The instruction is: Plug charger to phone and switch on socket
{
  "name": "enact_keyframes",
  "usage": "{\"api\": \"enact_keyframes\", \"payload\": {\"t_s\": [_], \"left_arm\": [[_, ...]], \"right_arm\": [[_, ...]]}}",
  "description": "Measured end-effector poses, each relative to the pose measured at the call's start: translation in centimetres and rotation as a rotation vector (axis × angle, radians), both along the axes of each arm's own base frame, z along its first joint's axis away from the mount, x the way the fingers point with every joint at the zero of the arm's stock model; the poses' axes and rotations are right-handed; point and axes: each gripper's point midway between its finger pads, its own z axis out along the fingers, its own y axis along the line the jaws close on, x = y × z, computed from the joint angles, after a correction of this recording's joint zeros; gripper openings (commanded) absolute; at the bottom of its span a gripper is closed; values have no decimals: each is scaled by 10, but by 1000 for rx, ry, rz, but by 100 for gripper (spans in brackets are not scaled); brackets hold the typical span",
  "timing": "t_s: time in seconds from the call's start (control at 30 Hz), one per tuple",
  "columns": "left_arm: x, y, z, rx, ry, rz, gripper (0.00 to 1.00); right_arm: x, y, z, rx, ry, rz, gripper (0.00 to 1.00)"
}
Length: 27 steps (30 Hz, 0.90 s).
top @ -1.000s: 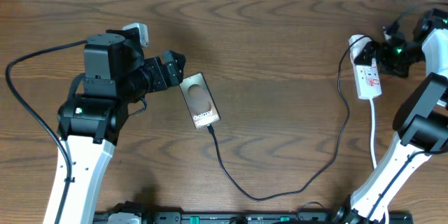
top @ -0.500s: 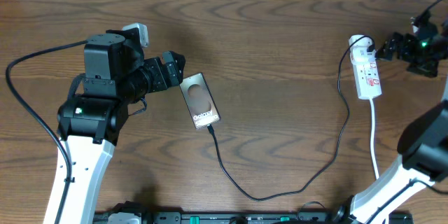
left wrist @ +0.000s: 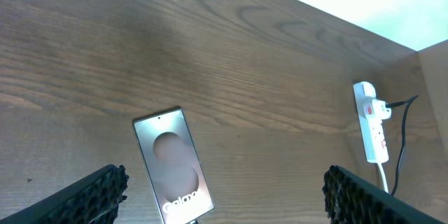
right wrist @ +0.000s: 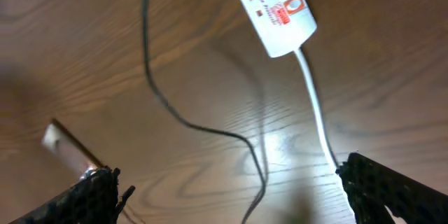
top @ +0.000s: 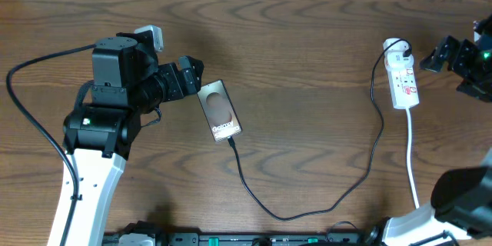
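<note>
Phone (top: 219, 110): flat on tabletop (top: 307, 31); left claw (top: 196, 77) just beside it, spread, empty.
Charger (top: 307, 211): we judge its tip seated at the phone's lower edge.
Socket (top: 403, 83): far right, switch unreadable; right claw (top: 438, 55) near, spread, empty.
Outstanding, we judge: the switch.

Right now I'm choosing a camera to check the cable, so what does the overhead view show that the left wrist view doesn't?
Only overhead: the charger looping in full from the phone to the socket, plus the right gripper beside the socket, jaws open. Only left wrist: the spread jaws of the left gripper framing the phone. Both: phone, socket, the cable's socket end, wooden table.
</note>
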Motion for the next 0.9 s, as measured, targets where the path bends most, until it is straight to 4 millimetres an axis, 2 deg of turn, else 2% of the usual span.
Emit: {"api": "enact_keyframes", "payload": {"t_s": [0.1,0.7,0.9], "left_arm": [[0,0,0,0,0,0,92],[0,0,0,0,0,0,92],[-10,2,-11,7,63,1,92]], "right_arm": [[-2,6,10,7,-25,-11,99],[-2,6,10,15,-23,-28,99],[-2,6,10,15,-23,-27,99]]}}
